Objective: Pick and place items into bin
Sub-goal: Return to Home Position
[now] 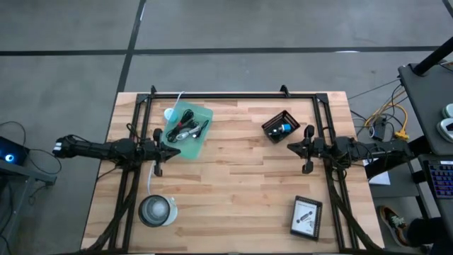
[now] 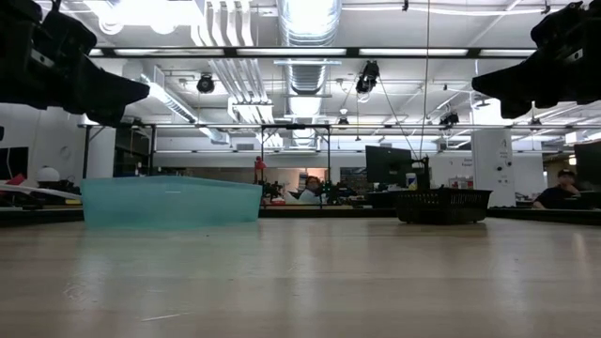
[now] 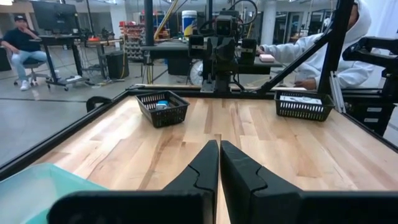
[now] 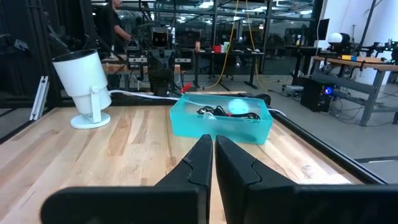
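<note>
A teal bin [image 1: 188, 132] stands at the table's far left and holds black coiled cables [image 1: 190, 129] and small pieces. It also shows in the right wrist view [image 4: 221, 119] and the low view [image 2: 169, 202]. A small black basket [image 1: 281, 126] at the far right holds a small blue piece [image 3: 162, 104]. A second black basket [image 1: 306, 217] near the front right holds a white printed packet. My left gripper [image 1: 177, 150] hovers shut just beside the teal bin's near edge, pointing level toward the table's right. My right gripper [image 1: 291, 146] hovers shut near the small basket, pointing left.
A white lamp-like device with a round head stands near the front left edge. A black frame [image 1: 233, 95] runs along the table's far edge and both sides. Bare wood lies between the two grippers. People sit at desks in the room beyond the table.
</note>
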